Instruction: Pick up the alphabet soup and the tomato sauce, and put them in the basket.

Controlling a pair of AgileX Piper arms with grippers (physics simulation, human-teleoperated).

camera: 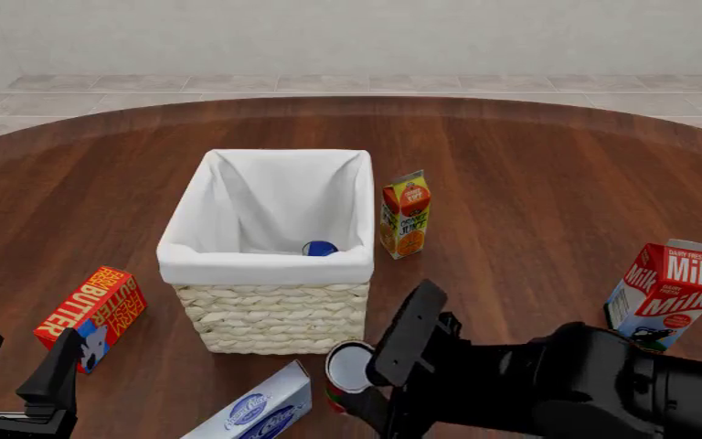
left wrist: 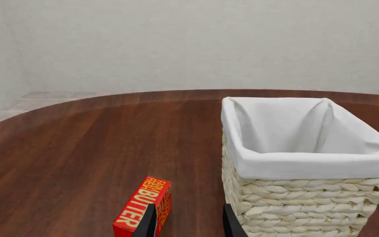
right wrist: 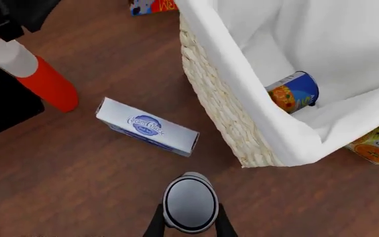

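At far left, the left gripper (camera: 15,361) is hanging released and empty, its jaws spread, near the butter box (camera: 89,315) and well apart from both cans.

The basket (camera: 266,315) is standing upright left of centre. The alphabet soup (camera: 319,248) is already lying on the liner in its near right corner, tipped onto its side in the right wrist view.

In front of the basket, the cream cheese box (camera: 260,407) is lying flat. Just to its right, the right gripper (right wrist: 189,224) is clenching the tomato sauce (camera: 351,368), one finger on each side. The can's silvery top is facing the wrist camera, so its long axis is running roughly along the fingers. Whether the can is clear of the table cannot be told.

The coming move is turning on one relation: the basket opening is lying forward and to the left of the held can, with the near wall between them. The right arm is the nearer one.

Further right, an orange juice carton (camera: 406,213) and a milk carton (camera: 668,293) are standing upright. A red cylinder (right wrist: 35,74) is showing only in the right wrist view.

Count: one basket, one of each can, two cartons, two boxes, one red cylinder.
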